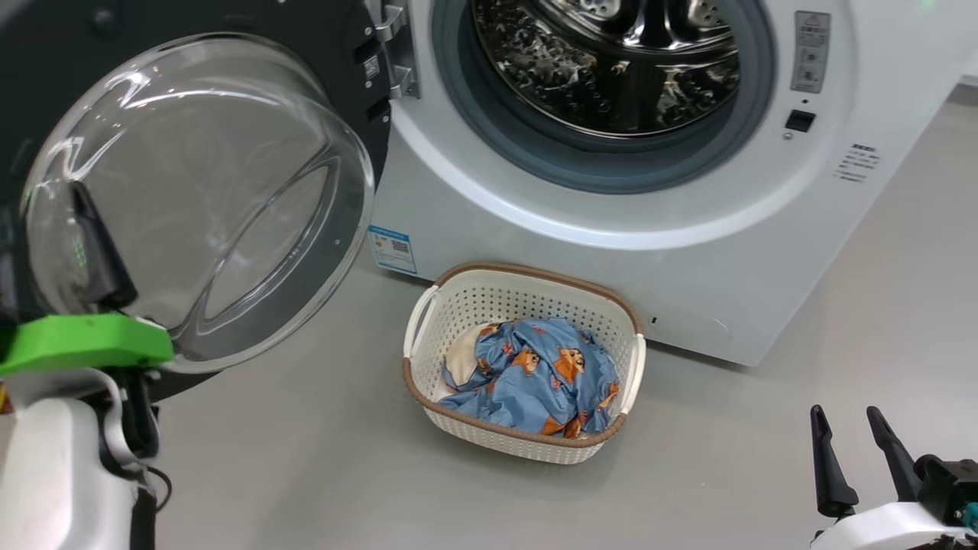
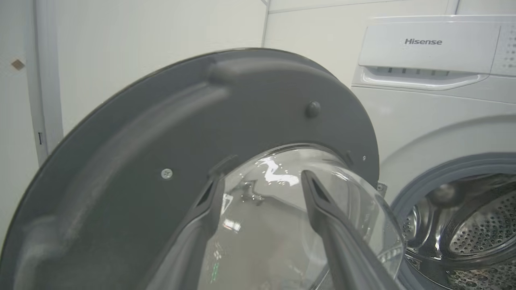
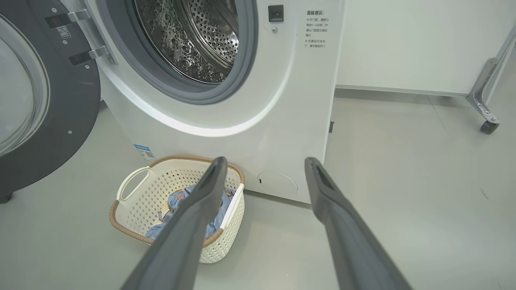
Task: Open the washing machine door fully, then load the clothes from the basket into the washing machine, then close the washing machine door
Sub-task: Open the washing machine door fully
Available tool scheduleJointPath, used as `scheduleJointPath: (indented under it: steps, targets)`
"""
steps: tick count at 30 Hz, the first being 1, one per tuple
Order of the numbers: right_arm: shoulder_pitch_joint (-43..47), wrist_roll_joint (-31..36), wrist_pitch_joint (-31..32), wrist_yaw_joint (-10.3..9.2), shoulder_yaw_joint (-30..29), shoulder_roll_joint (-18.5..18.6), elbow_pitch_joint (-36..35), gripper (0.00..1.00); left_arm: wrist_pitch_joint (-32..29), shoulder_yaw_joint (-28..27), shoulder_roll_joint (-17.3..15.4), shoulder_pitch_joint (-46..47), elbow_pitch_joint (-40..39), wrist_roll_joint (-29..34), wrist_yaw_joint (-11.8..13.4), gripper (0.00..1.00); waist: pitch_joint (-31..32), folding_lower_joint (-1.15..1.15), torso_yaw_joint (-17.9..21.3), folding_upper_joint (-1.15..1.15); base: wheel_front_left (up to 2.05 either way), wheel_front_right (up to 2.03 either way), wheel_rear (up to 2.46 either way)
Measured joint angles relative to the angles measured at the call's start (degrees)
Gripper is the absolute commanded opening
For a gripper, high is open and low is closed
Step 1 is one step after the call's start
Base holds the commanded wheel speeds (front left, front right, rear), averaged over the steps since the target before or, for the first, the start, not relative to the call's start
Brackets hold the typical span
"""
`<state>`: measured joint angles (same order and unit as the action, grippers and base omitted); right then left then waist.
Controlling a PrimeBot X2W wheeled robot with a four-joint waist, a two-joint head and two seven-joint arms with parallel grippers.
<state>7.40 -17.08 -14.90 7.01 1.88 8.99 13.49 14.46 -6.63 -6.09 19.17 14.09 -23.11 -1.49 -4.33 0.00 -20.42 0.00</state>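
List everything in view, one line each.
washer: one, white, behind the basket
door: one, black rim, clear glass, swung open on the left
drum: one, steel, inside washer
gasket: one, grey, round drum mouth
sticker: one, blue, washer's lower front
basket: one, cream, brown rim, on floor
clothes: heap, blue with orange figures, cream piece, in basket
caster: one, grey, right of washer
floor: grey
left fingers: two, dark, apart, by door glass
right fingers: two, dark, apart, right of basket

Overhead, wrist-level — shared washing machine (image 1: 535, 206)
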Motion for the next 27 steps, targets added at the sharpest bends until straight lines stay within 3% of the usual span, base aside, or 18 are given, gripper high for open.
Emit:
scheduleJointPath:
  steps: [7, 27]
  targets:
    - [0.0, 0.1, 0.0, 0.0, 0.0, -0.1, -0.1, 1.0, 0.0, 2.6, 1.0, -5.2, -2.6, 0.8, -2.0, 1.0, 1.0, 0.0, 4.1, 0.0, 0.0, 0.0, 0.0]
    - [0.6, 0.2, 0.0, 0.0, -0.5, 0.2, -1.1, 1.0, 0.0, 8.5, 2.4, -19.6, -7.4, 2.4, -4.0, 1.0, 2.8, 0.0, 16.1, 0.0, 0.0, 0.0, 0.0]
